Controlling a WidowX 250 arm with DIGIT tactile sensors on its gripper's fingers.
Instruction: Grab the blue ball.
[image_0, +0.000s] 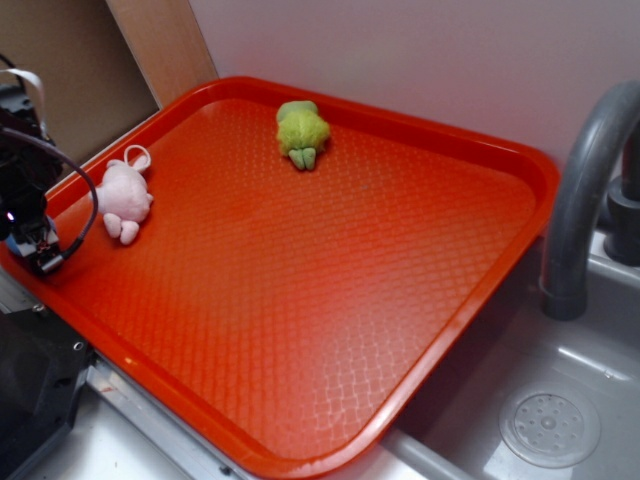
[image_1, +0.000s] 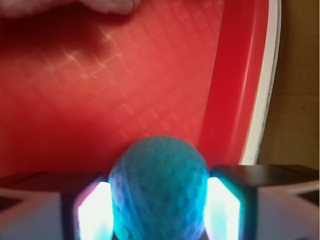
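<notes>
On my wrist feed the blue ball (image_1: 159, 190) fills the bottom centre, sitting right between the two fingers of the claw (image_1: 159, 210). The pale pads (image_1: 95, 212) press against it on both sides, so I read the claw as clamped on the ball. The ball is round, with a fine woven texture, so it has no long axis or heading to report.

It sits over the floor of the red tray (image_1: 235, 95), near the tray's raised rim, which runs up the right of that view. A bit of pale fuzz shows at the top edge, too blurred to name.

From the exterior camera, the claw (image_0: 38, 250) is at the tray's left edge, and I cannot see the ball there. The pink plush toy (image_0: 125, 197) lies just beside the claw on the tray. Farther back, near the far rim, lies the green plush toy (image_0: 301, 130). Off the tray's right side are a grey sink (image_0: 560, 400) and its faucet (image_0: 585, 180).
</notes>
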